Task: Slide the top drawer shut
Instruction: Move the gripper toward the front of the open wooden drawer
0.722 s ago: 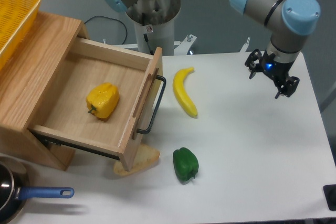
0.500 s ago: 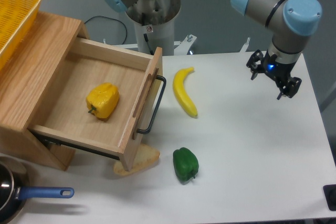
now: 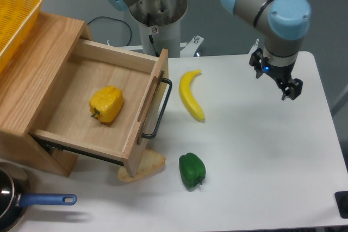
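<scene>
Top drawer wide open, arm far off

White worktop (image 3: 261, 156) under it all. Top drawer (image 3: 95, 110) pulled far out of the wooden box at the left, front and long black handle (image 3: 161, 110) facing right, long side running from back to front. Yellow pepper (image 3: 106, 104) inside. Banana (image 3: 191, 94) and green pepper (image 3: 192, 170) close by. End effector (image 3: 274, 74) well apart at right, holding nothing; open.
</scene>
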Motion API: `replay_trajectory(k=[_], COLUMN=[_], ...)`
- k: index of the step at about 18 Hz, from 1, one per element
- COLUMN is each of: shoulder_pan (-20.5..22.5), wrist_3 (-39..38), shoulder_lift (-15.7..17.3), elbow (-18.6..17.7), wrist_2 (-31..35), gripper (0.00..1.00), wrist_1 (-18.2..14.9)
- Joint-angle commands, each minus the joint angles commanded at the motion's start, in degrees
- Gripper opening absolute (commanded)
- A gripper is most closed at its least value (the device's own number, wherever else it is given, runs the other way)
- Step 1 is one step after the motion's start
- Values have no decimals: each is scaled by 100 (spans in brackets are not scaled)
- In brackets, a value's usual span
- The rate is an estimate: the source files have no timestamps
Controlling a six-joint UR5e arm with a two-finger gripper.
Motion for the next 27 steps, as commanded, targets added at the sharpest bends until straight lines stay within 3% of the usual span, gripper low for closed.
replay_trajectory(k=[2,7,14,15,18,19,21,23,25,27], shoulder_pan=[-53,-105,-308,-316,-422,-431,-440,-579,-703,-808], wrist_3=[-288,-1861,-2512,-2575,-2847,-3013,-3356,-3541,-3778,-3998], shoulder_lift=[44,70,150,150,176,185,185,159,71,44], elbow=[-36,-88,-150,-141,-89,-80,16,297,578,667], wrist_2=[-122,-650,-747,-878,-1256,-1414,-1704,-1732,-1714,-1723], gripper=[100,100,100,97,66,61,58,47,43,40], wrist_1=[-9,53,27,27,27,18,-26,-410,-789,-931])
